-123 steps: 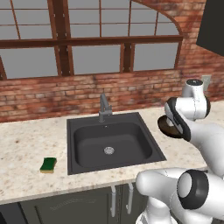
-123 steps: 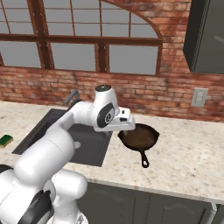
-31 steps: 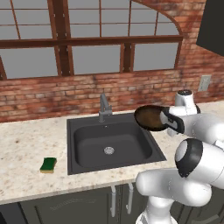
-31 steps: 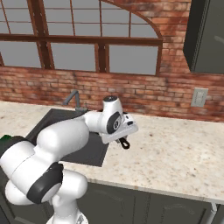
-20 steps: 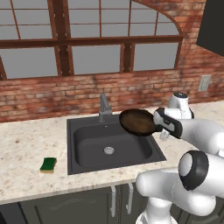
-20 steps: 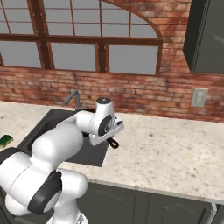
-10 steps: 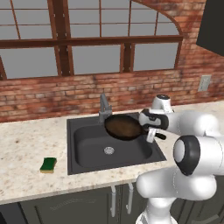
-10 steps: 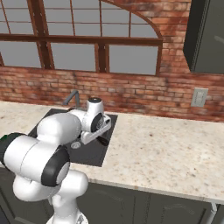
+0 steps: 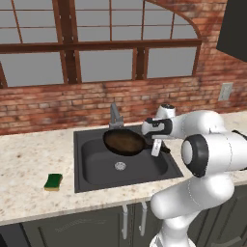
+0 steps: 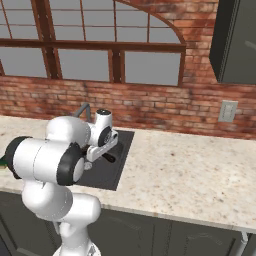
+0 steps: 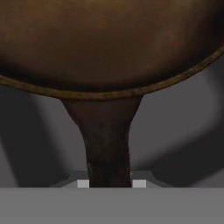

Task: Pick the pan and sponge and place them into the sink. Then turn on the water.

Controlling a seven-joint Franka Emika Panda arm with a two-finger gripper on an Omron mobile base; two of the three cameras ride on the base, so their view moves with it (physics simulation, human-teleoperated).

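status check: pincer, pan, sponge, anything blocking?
Pincer shut on pan handle, pan held above sink basin. Sponge on counter left of sink, untouched. Faucet close behind pan; no water running.

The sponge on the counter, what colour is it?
The sponge has a green top over a yellow layer, showing best in the left base view.

Back wall: red brick (image 9: 67, 103), running the full width behind the counter.
Window: arched, dark wood frame (image 9: 72, 46), grey panes.
Counter: speckled beige stone (image 10: 190, 175), level and long.
Lower cabinets: dark grey doors (image 9: 87, 229) with slim metal handles (image 9: 124, 219).
Upper cabinet: dark, mounted at the right (image 10: 235, 40).
Wall outlet: pale plate (image 10: 227, 111) on the brick.
Light: even, soft.
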